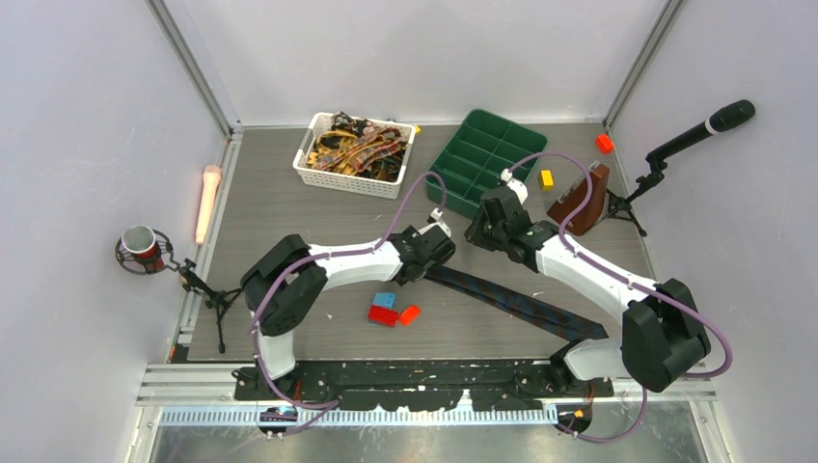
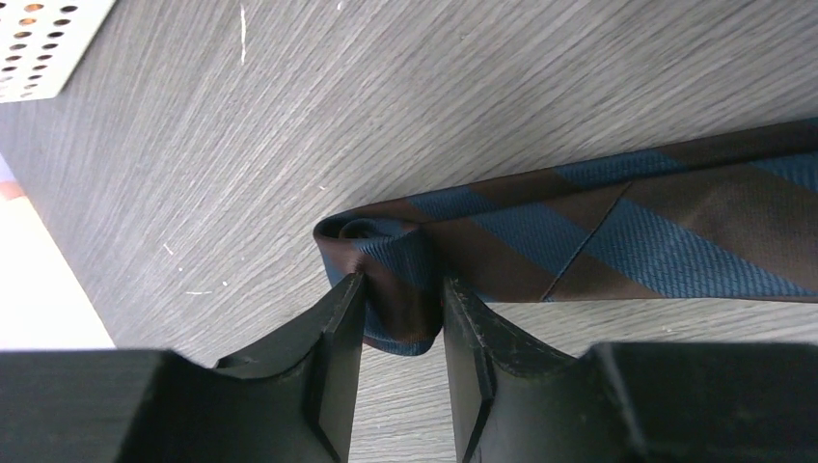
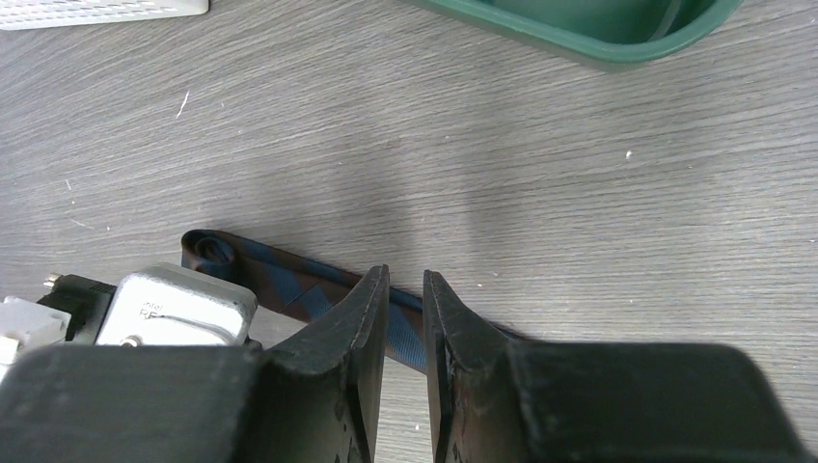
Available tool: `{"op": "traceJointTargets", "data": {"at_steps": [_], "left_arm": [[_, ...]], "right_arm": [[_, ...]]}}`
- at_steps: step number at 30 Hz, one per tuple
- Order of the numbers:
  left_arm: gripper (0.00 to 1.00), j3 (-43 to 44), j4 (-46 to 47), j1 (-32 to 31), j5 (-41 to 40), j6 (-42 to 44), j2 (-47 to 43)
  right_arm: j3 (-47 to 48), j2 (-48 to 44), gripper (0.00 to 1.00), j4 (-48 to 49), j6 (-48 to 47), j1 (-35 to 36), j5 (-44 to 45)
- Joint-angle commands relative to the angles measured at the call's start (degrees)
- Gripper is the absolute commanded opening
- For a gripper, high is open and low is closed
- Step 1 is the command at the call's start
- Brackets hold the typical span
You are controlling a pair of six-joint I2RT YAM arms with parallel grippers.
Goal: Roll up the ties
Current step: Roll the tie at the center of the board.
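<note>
The left hand (image 2: 403, 282) fills the foreground of its own wrist view. Its black fingers (image 2: 338, 328) sit either side of the curled tip of a striped navy tie (image 2: 627, 222). The fabric touches both and fills the gap, but the hand is opening to let go of it. A first small coil (image 2: 371, 236) sits at that end. The rest of the tie lies flat and unrolled, running across the grey table (image 2: 482, 87) towards the right arm's base in the overhead view.

The right hand (image 3: 405, 275) hangs over the strip just beside the coil, its fingers a narrow slit apart with nothing visibly pinched between them.

The step in hand looks like the start of the roll on this tie, with most of the job left. More ties (image 1: 359, 149) sit heaped in a white basket (image 1: 333, 181) at the far side, next to a green tray (image 1: 487, 145).

The next move likely calls for a fresh hold on the coil and a turn along the strip. The other hand would need to keep the fabric flat and straight so the roll does not skew or spring open.
</note>
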Motion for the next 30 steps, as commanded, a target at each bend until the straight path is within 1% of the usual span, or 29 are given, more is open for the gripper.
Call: {"op": "traceJointTargets", "data": {"at_steps": [1,6,10,13,15,19,22,26,30], "left_arm": [[0.38,1.71,1.17,-0.26,2.91,-2.14,0.27],[0.4,1.54,2.04,-0.31,4.91,-3.3,-0.23],[0.44,1.27,3.15,-0.22,6.31,-3.9,-0.54],[0.44,1.35,3.49,-0.22,7.28,-4.44,-0.6],[0.42,1.36,3.68,-0.14,7.7,-4.63,-0.55],[0.35,1.29,3.69,0.08,8.62,-5.09,-0.46],[0.35,0.78,3.9,0.51,9.46,-5.65,-0.84],[0.39,-0.12,4.59,1.93,12.23,-6.96,-2.3],[0.47,-0.84,5.93,2.95,14.98,-7.7,-4.29]], "right_arm": [[0.2,-2.05,0.26,1.24,0.18,-0.22,0.22],[0.23,-1.76,0.26,1.51,0.09,-0.22,-0.35],[-0.02,-1.86,0.27,1.76,0.05,-0.22,-0.49],[-0.3,-2.12,0.27,1.81,-0.1,-0.28,-0.43],[-0.61,-2.43,0.27,2.0,-0.06,-0.29,-0.28],[-0.8,-2.72,0.27,2.21,-0.15,-0.31,-0.18],[-0.84,-2.61,0.27,2.21,-0.11,-0.31,-0.23],[-0.85,-2.39,0.27,2.42,0.02,-0.31,-0.33],[-1.01,-2.47,0.27,2.81,0.24,-0.33,-0.15]]}}
